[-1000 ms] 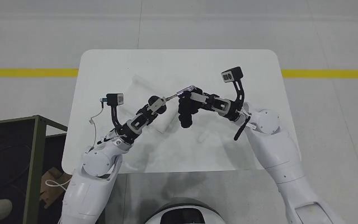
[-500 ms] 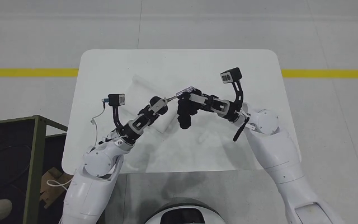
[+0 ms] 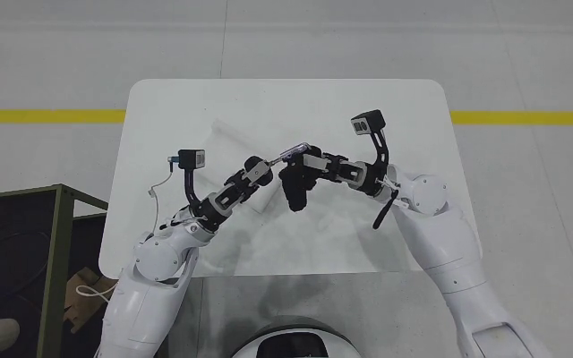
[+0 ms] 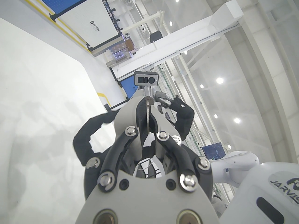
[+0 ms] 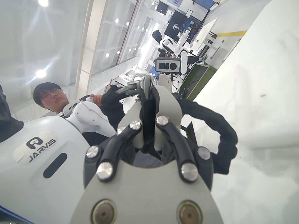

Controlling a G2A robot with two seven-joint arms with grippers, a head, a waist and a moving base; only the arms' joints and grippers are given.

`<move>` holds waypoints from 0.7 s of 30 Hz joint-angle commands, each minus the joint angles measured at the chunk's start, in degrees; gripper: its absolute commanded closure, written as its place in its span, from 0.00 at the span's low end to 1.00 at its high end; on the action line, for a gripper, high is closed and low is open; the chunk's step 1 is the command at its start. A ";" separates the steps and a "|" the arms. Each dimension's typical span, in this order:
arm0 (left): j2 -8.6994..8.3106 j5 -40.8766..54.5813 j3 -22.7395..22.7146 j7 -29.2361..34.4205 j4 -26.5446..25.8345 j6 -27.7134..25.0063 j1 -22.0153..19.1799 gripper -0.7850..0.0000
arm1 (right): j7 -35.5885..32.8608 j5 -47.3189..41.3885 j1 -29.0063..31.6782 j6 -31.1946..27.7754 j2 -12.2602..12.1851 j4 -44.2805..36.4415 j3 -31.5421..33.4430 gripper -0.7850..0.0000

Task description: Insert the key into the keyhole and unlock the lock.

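Observation:
Above the middle of the white table (image 3: 376, 107), my left gripper (image 3: 261, 166) is shut on a flat silver key (image 3: 276, 159) that points toward the right arm. In the left wrist view the key (image 4: 148, 117) sits edge-on between the black pads (image 4: 141, 115). Its tip meets the silver lock (image 4: 161, 97). My right gripper (image 3: 300, 159) is shut on that lock (image 3: 297, 149), holding it in the air. The right wrist view shows the lock (image 5: 146, 86) at the fingertips (image 5: 163, 99), with the key (image 5: 126, 90) coming in from the side. I cannot tell how deep the key sits.
A white rectangular pad (image 3: 224, 143) lies on the table under the left arm. A dark green cart (image 3: 36, 233) stands off the table's left edge. Bare table surface lies to the right and at the back.
The left gripper has moved right with the key and the right gripper has shifted slightly left, closing the gap. The key's tip now meets the lock.

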State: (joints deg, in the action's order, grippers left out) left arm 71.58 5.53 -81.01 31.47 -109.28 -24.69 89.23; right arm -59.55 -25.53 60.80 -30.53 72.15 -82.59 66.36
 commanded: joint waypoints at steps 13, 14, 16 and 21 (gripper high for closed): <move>-0.03 0.98 -0.18 1.41 0.14 0.70 -0.21 1.00 | -0.17 0.62 0.28 -0.15 -0.19 -0.57 0.28 1.00; -0.03 1.00 -0.18 1.49 0.15 0.68 -0.20 1.00 | -0.33 0.66 0.26 -0.12 -0.21 -0.58 0.32 1.00; -0.04 1.06 -0.16 1.61 0.07 0.60 -0.19 1.00 | -0.44 0.57 0.31 -0.09 -0.25 -0.63 0.41 1.00; -0.05 1.28 -0.03 2.11 0.31 0.27 0.02 1.00 | -0.79 0.52 0.60 -0.08 -0.38 -0.89 0.63 1.00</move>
State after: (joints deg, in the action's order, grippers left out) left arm 71.53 6.78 -81.06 33.49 -109.05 -24.33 89.17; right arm -60.19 -25.06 61.35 -30.56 71.80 -83.42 66.95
